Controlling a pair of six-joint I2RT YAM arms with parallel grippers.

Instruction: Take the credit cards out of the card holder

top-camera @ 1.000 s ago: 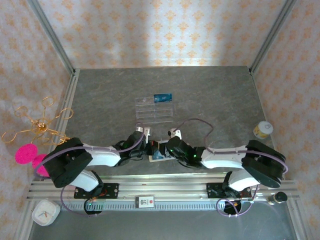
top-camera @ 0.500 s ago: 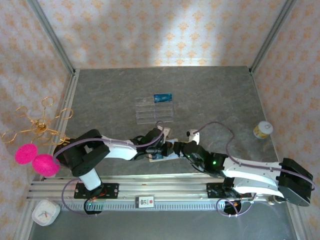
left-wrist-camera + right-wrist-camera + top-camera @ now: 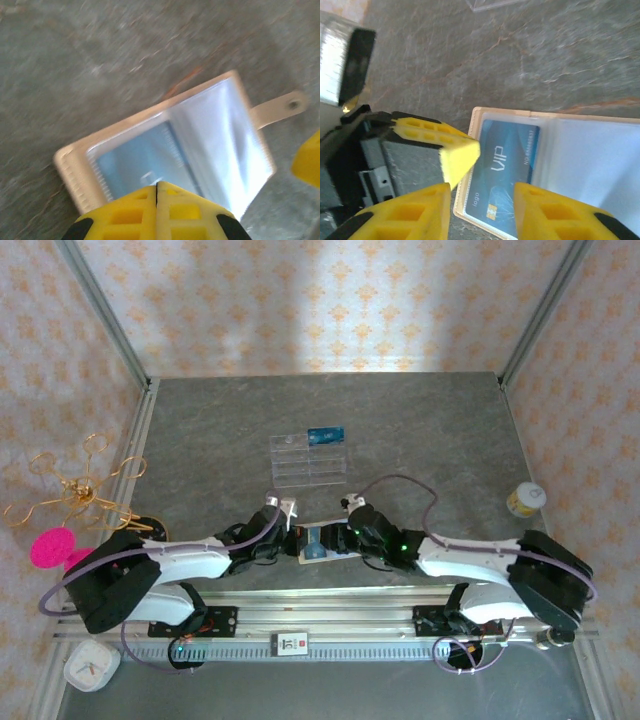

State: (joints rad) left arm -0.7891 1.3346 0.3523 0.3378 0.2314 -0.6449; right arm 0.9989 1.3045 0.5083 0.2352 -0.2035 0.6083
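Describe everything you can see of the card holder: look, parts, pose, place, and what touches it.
The card holder is a cream folding wallet lying open and flat on the grey table, by its near edge. Its pale see-through pockets face up; one holds a blue card marked VIP. A snap tab sticks out from one side. The shut left gripper seems to press its edge; the right gripper hovers open over the card end.

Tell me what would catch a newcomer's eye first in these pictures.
The open cream card holder at the table's near edge, a blue VIP card in its clear pocket. The left tool, shut, sits at its edge while the right tool gapes over the card. Farther back, a clear tray holds another blue card.
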